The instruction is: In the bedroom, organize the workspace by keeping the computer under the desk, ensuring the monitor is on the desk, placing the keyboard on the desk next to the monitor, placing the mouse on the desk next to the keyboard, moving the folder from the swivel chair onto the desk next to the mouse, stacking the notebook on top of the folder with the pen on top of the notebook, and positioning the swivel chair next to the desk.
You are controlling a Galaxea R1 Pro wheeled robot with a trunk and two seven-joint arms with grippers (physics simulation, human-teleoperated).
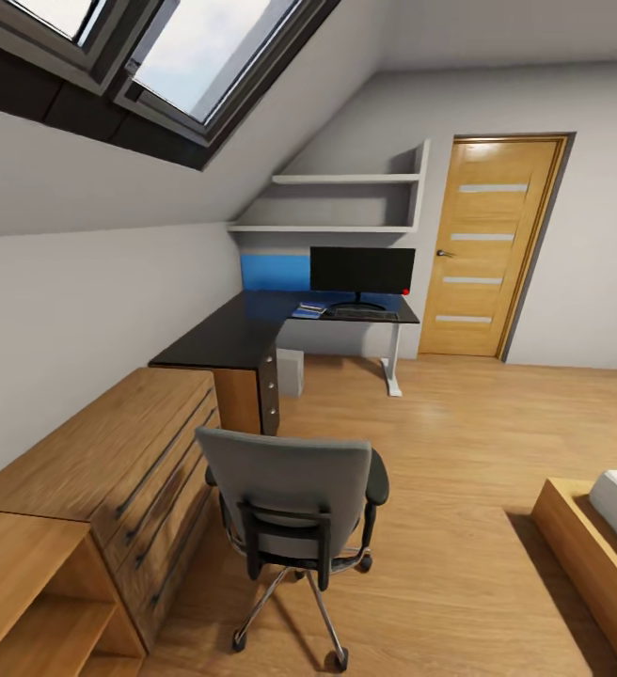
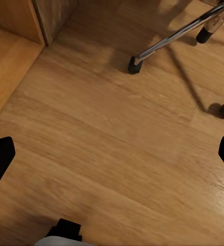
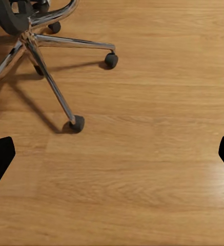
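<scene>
Swivel chair (image 1: 294, 512) on wood floor (image 1: 459, 489), well apart from tabletop (image 1: 243, 329), beside wooden drawers (image 1: 130, 451). Monitor (image 1: 362, 270), keyboard (image 1: 363, 314) on tabletop; computer (image 1: 291, 371) beneath. Left tool (image 2: 112, 154) and right tool (image 3: 112, 154) both spread wide, released, over floor near chair casters.

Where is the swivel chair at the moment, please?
In the head view the swivel chair stands on the wooden floor in the foreground, beside the low wooden drawers, well short of the desk.

No readable text, label or number appears anywhere.
</scene>
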